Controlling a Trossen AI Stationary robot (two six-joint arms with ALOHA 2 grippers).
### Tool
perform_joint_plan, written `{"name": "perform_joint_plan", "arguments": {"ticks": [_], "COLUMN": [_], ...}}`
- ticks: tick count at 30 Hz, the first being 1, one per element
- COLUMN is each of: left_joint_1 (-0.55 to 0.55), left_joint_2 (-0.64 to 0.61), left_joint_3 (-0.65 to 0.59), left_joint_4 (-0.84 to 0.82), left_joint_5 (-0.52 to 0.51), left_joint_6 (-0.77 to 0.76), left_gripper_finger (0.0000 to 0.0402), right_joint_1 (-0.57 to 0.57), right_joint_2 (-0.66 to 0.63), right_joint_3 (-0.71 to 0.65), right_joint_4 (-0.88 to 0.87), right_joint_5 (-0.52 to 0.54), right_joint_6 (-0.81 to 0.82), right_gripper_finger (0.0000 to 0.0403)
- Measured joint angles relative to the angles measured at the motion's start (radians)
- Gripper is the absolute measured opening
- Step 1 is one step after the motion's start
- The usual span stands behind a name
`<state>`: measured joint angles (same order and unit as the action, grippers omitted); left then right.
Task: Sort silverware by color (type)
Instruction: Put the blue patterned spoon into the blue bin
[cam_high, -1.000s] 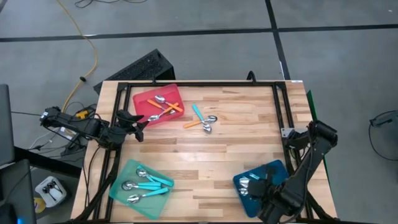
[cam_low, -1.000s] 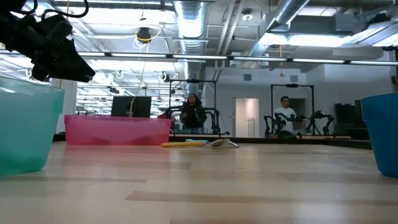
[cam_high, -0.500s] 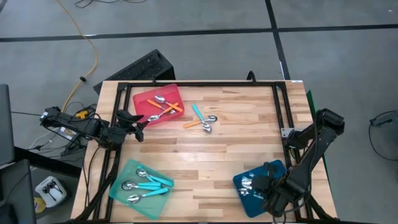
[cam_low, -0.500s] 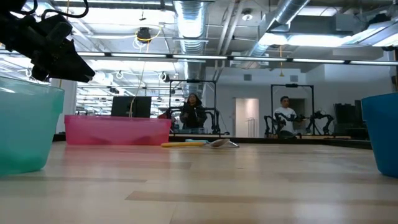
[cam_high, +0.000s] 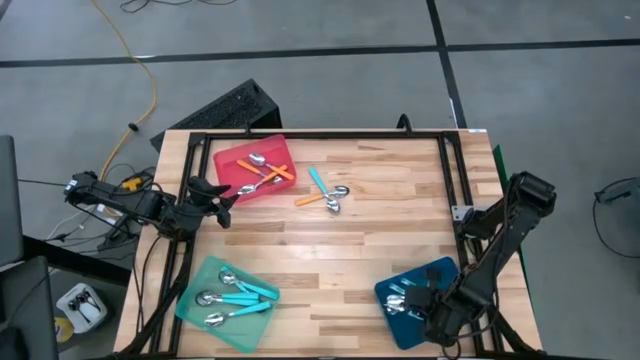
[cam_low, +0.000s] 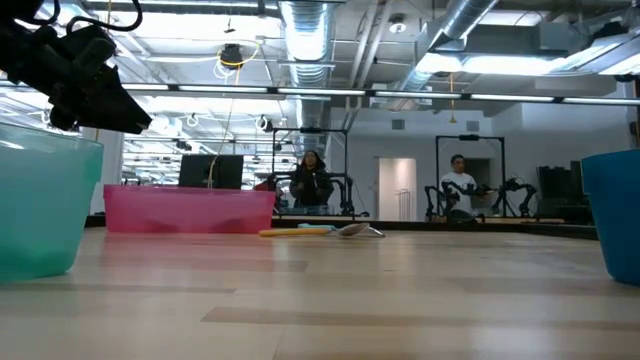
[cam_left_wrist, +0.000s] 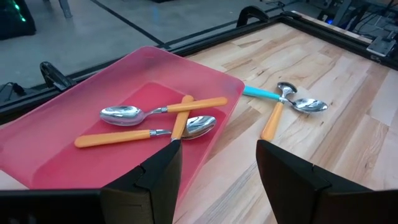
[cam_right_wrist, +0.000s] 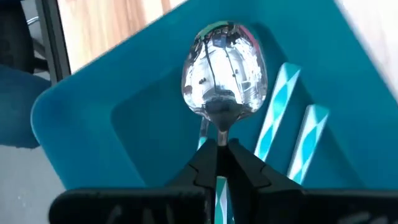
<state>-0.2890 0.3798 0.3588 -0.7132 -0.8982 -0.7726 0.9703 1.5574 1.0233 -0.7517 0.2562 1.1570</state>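
Mint-green tray (cam_high: 228, 295): turquoise-handled spoons (cam_high: 238, 293) were kept sorted inside, at the table's near left.
Left gripper (cam_high: 225, 198): was parked beside the flat red plastic tray (cam_high: 232, 160) of orange-handled spoons (cam_left_wrist: 155, 118), fingers spread, nothing held.
Table centre: two loose spoons (cam_high: 325, 195) were left unsorted.
Right gripper (cam_right_wrist: 217, 163): was pinched on a pale-blue patterned spoon (cam_right_wrist: 224, 71) over the dark-blue tray (cam_high: 405, 310), seemingly for placing.

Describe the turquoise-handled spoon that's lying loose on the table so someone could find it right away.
Start at the red tray on the table's far left. On bare wood beside it lie two loose spoons in a small cluster. The turquoise-handled spoon is the one with a blue-green handle; the other handle is orange.
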Motion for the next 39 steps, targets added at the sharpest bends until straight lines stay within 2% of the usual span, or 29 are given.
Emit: {"name": "perform_joint_plan", "arguments": {"ticks": [7,14,22,39], "left_joint_1": [0.0,0.0,0.0,0.0], "left_joint_2": [0.0,0.0,0.0,0.0], "left_joint_3": [0.0,0.0,0.0,0.0], "left_joint_4": [0.0,0.0,0.0,0.0], "left_joint_5": [-0.001,-0.003,-0.003,-0.002], "left_joint_6": [0.0,-0.007,-0.009,-0.01], "left_gripper_finger": [0.019,0.019,0.019,0.019], "right_joint_1": [0.018,0.019,0.021,0.021], "right_joint_2": [0.001,0.001,0.001,0.001], "right_joint_3": [-0.115,-0.159,-0.249,-0.261], "right_joint_4": [0.156,0.186,0.334,0.33], "right_joint_5": [0.004,0.006,0.007,0.004], "right_joint_6": [0.059,0.067,0.107,0.159], "right_gripper_finger": [0.0042,0.0042,0.0045,0.0051]}}
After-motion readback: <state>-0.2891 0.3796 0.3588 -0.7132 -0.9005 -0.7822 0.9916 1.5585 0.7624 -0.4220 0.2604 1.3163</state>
